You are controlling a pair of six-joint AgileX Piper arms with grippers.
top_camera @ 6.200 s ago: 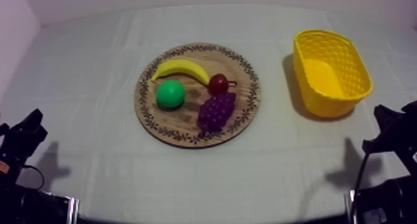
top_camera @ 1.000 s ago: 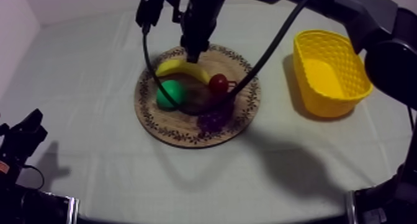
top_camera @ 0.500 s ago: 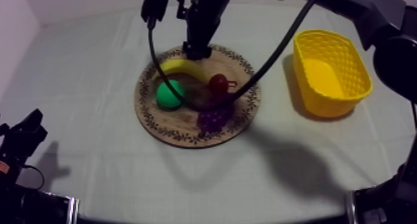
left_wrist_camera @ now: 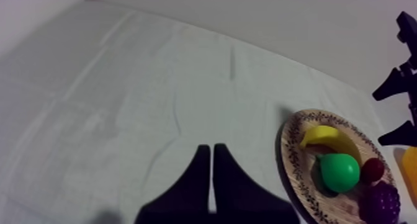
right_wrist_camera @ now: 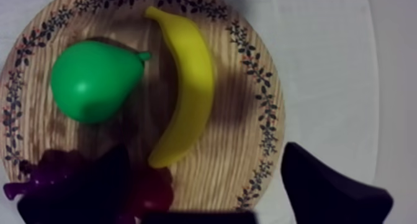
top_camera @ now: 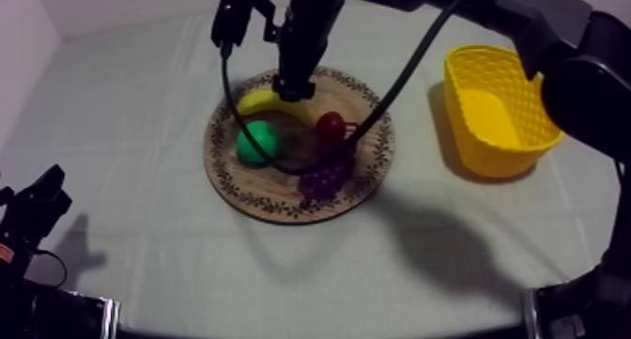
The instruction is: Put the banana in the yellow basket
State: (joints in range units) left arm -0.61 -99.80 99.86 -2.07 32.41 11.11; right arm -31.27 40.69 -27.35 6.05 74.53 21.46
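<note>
Now the right gripper (top_camera: 291, 83) hangs, fingers spread wide and empty, above the banana (top_camera: 270, 103), which lies on the wooden board (top_camera: 272, 200) at the top view's upper middle, the yellow basket (top_camera: 488, 150) stands at right, and the left gripper (left_wrist_camera: 212, 155) sits pinched together at lower left.

No writing to read, wooden board (top_camera: 282, 209) rim bears a leafy pattern, no letters or numbers

A pear (top_camera: 256, 142) is seen near a small red fruit (top_camera: 330, 127); grapes (top_camera: 322, 181) are set just beside that fruit. A cloth (top_camera: 131, 99) is spread beneath.
</note>
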